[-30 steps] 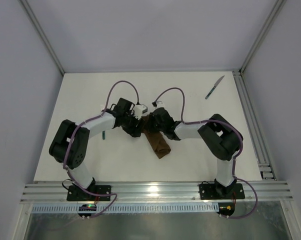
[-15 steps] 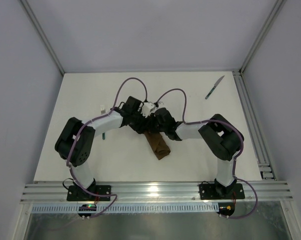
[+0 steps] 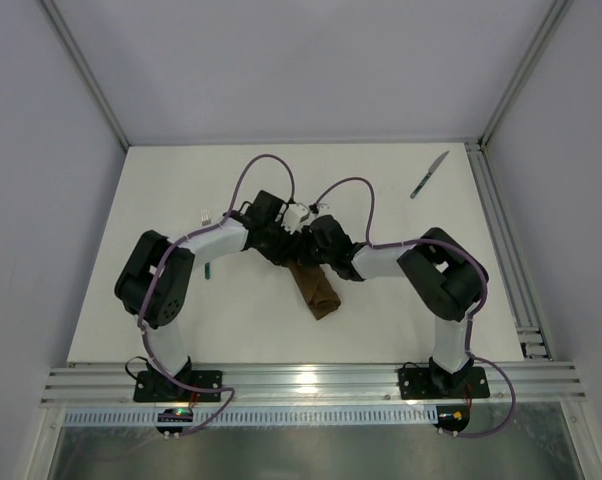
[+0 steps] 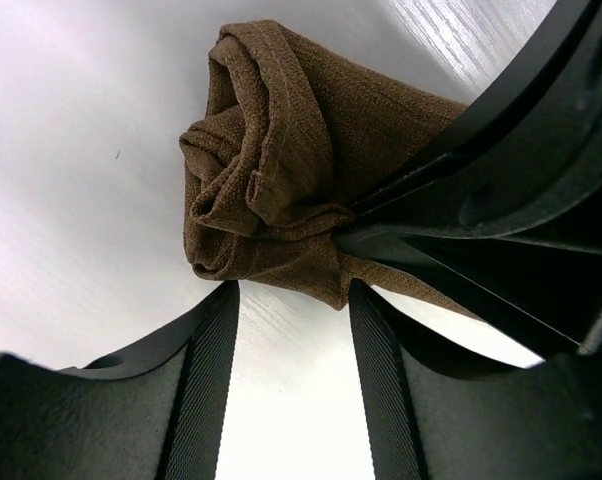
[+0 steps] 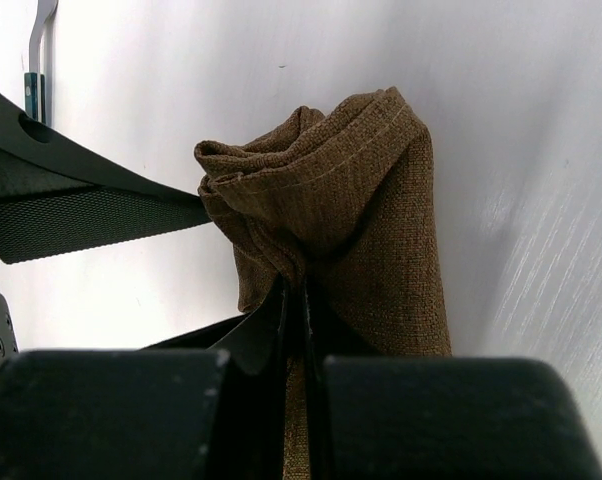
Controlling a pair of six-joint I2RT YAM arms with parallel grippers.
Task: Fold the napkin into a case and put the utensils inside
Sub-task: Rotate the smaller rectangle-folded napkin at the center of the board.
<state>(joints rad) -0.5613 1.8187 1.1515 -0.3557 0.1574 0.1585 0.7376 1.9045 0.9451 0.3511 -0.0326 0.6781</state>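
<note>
Pale grey walls (image 3: pixel 281 70) box in the white worktop (image 3: pixel 181 320). At its middle lies the dark brown cloth napkin (image 3: pixel 319 290), already a narrow oblong case running near to far. I judge the folding done and the loading step just opening, since both tools meet at the far, bunched end, which I take for the mouth. My right tool (image 5: pixel 303 290) is pinched tight on a fold of that cloth. My left tool (image 4: pixel 293 292) stands about half open, its fingers at the edge of the crumpled end with nothing between them. Next I need to catch the opposite lip and spread the mouth. Then I fetch the slim silvery knife with dark handle (image 3: pixel 430 174), far right, and the small teal-handled fork (image 3: pixel 205 214), left, partly under the left arm.
</note>
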